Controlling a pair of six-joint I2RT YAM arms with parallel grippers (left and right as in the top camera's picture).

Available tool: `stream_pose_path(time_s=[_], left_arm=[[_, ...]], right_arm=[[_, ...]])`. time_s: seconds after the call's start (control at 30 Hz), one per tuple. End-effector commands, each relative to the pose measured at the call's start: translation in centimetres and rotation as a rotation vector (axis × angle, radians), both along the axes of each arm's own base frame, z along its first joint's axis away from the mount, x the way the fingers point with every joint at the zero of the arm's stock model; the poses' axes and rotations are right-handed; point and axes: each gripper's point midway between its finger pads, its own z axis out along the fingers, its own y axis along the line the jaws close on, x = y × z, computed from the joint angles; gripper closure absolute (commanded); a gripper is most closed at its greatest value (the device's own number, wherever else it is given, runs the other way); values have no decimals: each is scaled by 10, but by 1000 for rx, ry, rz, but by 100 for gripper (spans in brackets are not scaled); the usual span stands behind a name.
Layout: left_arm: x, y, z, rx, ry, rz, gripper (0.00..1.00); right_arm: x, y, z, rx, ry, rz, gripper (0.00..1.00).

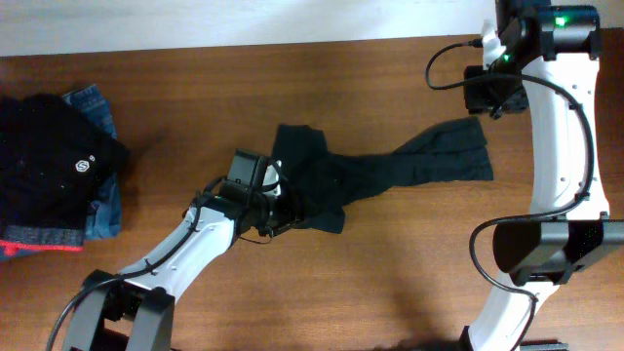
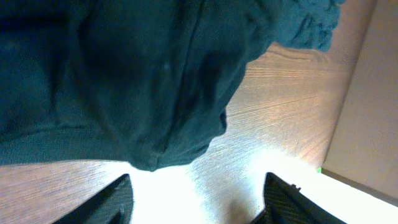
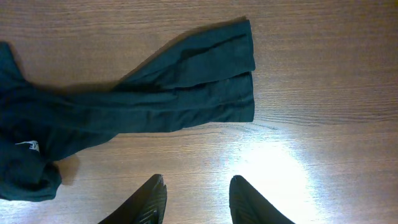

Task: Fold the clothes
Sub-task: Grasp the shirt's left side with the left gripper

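spreading step pending: black t-shirt (image 1: 361, 185) bunched; left gripper (image 2: 199, 196) at its near edge, wide, empty; right gripper (image 3: 196, 199) far right, narrow, empty. next: pinch a hem.

One black T-shirt (image 1: 409, 166), one emblem-marked black garment (image 1: 39, 166), one pair of jeans (image 1: 93, 102), two pincers (image 2: 199, 199) (image 3: 196, 199)

The T-shirt (image 1: 429, 161) is thin, soft black cloth, matt and creased into folds. The table (image 1: 292, 78) is smooth wood with a visible grain and a faint sheen where light falls. At the far left, the jeans (image 1: 96, 102) are coarser blue denim. The arm shells (image 1: 565, 127) look like glossy white plastic.
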Motion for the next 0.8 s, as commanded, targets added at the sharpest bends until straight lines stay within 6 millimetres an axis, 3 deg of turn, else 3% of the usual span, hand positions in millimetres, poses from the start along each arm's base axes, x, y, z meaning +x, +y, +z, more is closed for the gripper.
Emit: stream_pose_path(time_s=[0.0,0.3,0.53,0.77], left_arm=[[1,6,-5,47,19,28,30],[13,9,-9,67,-6,79,31],[12,9,-26,74,60,107,31],[28,2,-17,38,-19,109,32]], right_arm=[[-1,0,0,9,1,-13,62],[-1,0,0,9,2,-13,62],[-2,0,-1,9,4,-13,62],[-2,0,-1,9,4,-13,62]])
